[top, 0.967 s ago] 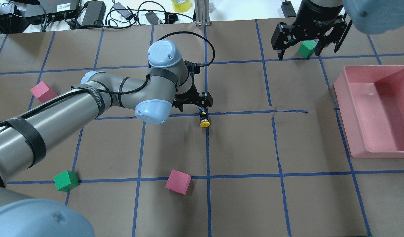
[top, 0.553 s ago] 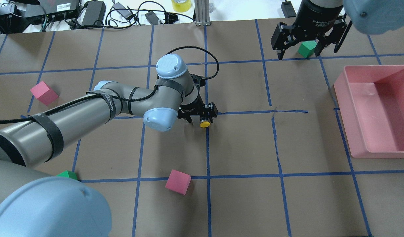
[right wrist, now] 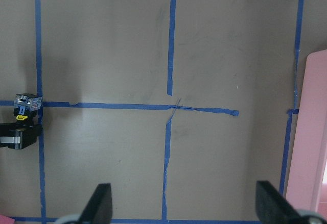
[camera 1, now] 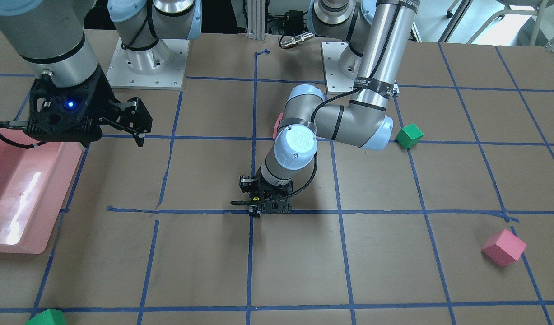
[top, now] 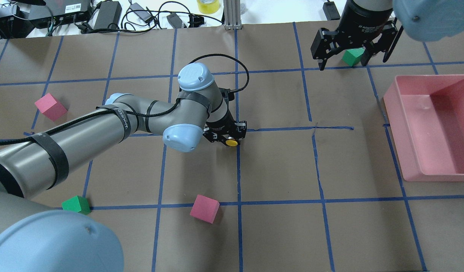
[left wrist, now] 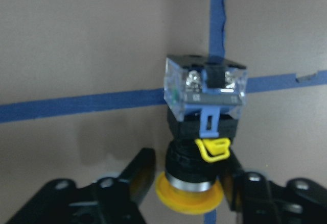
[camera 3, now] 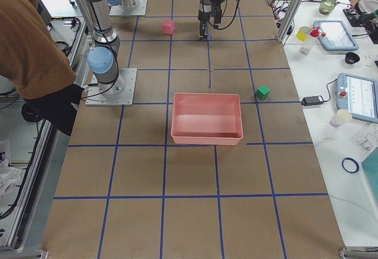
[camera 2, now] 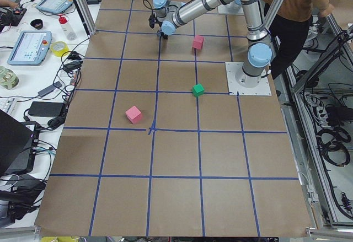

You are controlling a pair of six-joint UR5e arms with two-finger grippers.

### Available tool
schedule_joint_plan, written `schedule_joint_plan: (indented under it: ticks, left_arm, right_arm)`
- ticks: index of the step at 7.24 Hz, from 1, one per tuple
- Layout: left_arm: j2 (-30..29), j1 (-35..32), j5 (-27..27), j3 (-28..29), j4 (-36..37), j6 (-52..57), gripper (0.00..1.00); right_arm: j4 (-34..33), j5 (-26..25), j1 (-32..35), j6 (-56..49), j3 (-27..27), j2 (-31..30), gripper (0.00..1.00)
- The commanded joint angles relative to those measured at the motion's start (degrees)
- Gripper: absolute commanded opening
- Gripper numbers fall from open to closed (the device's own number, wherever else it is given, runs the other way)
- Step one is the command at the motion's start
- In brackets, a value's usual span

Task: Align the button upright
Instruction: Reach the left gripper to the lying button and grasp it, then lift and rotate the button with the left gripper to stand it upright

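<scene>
The button [left wrist: 204, 96] lies on its side on a blue tape crossing, with its yellow cap toward the wrist camera and its clear-grey block pointing away. The cap shows in the overhead view [top: 232, 142], and a sliver shows in the front view [camera 1: 256, 198]. My left gripper [left wrist: 191, 168] is low on the table [top: 228, 139], with its fingers [left wrist: 145, 165] closing around the black neck just behind the cap. My right gripper [top: 353, 62] hangs open and empty at the far right. Its wrist view shows the button far left [right wrist: 23, 106].
A pink bin [top: 405, 151] stands at the right edge. A pink cube [top: 50, 106] sits at the left, another pink cube [top: 204, 208] at front centre and a green cube [top: 76, 204] at front left. Cables and power bricks line the far edge.
My left gripper has come toward the robot and down over the button. The cap, first beyond the fingertips, now sits between the fingers. The right arm has barely moved.
</scene>
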Motion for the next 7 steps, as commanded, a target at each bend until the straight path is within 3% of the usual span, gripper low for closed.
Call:
schedule_joint_plan:
  ticks: [1, 3, 4, 6, 7]
  left_arm:
    - [0.91, 0.00, -2.57, 2.66, -2.93, -6.12, 0.00]
    - [2.32, 0.52, -6.14, 6.96, -11.97, -15.49, 0.00]
    - [2.32, 0.70, -12.35, 7.24, -11.83, -24.95, 0.00]
    - [1.97, 1.49, -15.99, 6.63, -11.74, -37.20, 0.00]
    - [1.62, 3.67, -22.98, 5.93, -11.83, -42.83, 0.00]
  right_arm:
    - [0.00, -0.02, 0.00, 0.00, 0.01, 0.00, 1.00]
    - [0.00, -0.02, 0.00, 0.00, 0.01, 0.00, 1.00]
    - [0.00, -0.02, 0.00, 0.00, 0.10, 0.00, 1.00]
    - [0.00, -0.11, 0.00, 0.00, 0.28, 0.00, 1.00]
    - [-0.44, -0.20, 0.00, -0.18, 0.36, 0.00, 1.00]
